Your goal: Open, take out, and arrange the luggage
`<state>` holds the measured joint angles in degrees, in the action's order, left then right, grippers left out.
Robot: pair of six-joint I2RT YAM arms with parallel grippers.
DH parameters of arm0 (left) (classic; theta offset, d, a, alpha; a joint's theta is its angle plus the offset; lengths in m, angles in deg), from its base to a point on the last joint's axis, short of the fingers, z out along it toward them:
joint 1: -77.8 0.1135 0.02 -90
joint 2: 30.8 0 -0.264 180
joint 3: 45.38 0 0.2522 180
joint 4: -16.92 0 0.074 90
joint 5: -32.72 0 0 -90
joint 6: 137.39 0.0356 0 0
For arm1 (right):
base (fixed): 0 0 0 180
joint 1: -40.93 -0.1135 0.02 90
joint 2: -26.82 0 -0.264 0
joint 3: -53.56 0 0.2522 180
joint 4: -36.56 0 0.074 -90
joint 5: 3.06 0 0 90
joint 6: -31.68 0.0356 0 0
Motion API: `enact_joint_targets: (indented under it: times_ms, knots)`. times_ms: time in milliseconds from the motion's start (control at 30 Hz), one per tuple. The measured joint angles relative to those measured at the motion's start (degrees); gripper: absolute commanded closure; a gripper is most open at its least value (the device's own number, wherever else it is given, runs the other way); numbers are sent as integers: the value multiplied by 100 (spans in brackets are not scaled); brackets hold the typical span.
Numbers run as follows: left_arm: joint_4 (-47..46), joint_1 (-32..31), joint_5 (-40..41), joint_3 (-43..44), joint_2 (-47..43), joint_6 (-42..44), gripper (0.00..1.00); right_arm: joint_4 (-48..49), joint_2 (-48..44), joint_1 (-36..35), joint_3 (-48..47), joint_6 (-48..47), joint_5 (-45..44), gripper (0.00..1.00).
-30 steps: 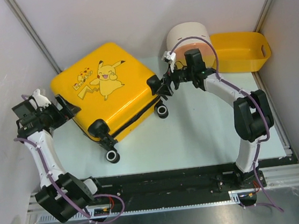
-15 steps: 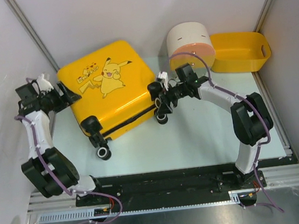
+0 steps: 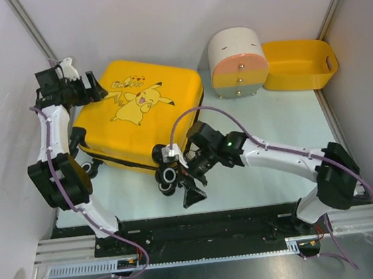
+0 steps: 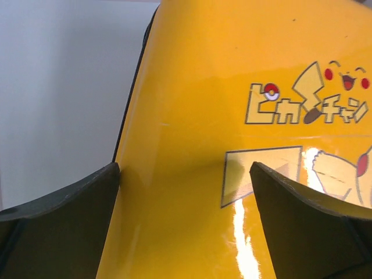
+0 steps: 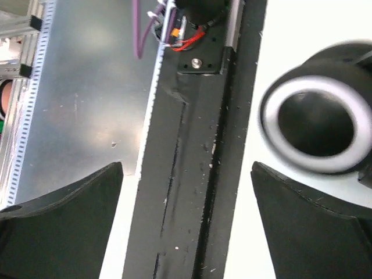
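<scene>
The luggage (image 3: 140,114) lies flat on the worktop (image 3: 265,124) in the overhead view. It sits left of centre with its printed face up, and it looks shut. Its wheels face the near edge, one wheel (image 3: 169,177) just beside the right hand (image 3: 186,183). The left hand (image 3: 93,88) sits at the far left corner of the shell. A round drum box (image 3: 237,63) and a yellow basket (image 3: 299,63) stand side by side at the back right.

In the left wrist view, the left hand (image 4: 185,192) is spread wide. The glossy yellow shell (image 4: 232,58) fills the gap and one finger sits at the dark seam along its edge. Nothing is pinched.

In the right wrist view, the right hand (image 5: 186,197) is also spread and holds nothing. It points down at the black base rail (image 5: 192,145), and the blurred wheel (image 5: 317,125) is off to the upper right, outside the gap.

The step in hand seems to be squaring the case before opening it. To do that well, the left hand should steady the corner without sliding off the slick shell. The right hand should lift off the rail and reach for the seam rather than the wheel, which would roll. No zip pull shows in any view, so it must be found first.
</scene>
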<state>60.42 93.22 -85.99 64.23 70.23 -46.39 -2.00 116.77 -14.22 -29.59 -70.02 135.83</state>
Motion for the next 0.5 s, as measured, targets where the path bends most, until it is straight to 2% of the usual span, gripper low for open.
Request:
enact_joint_targets:
  times_ms: [100, 233, 367, 500]
  knots:
    - [48, -133, -20, 103, -46, 26, 0, -247, -354, 96, 0, -190, 120, 2]
    - [90, -212, -254, -107, -487, 170, 1, -616, -584, 1185, 0, -365, 118, 7]
    - [107, -249, -501, -977, -1580, 284, 5, -752, -603, 2124, 17, -442, -170, 13]
    - [129, -409, -619, -1985, -2820, 393, 6, -229, -737, 2553, 267, -284, -579, 20]
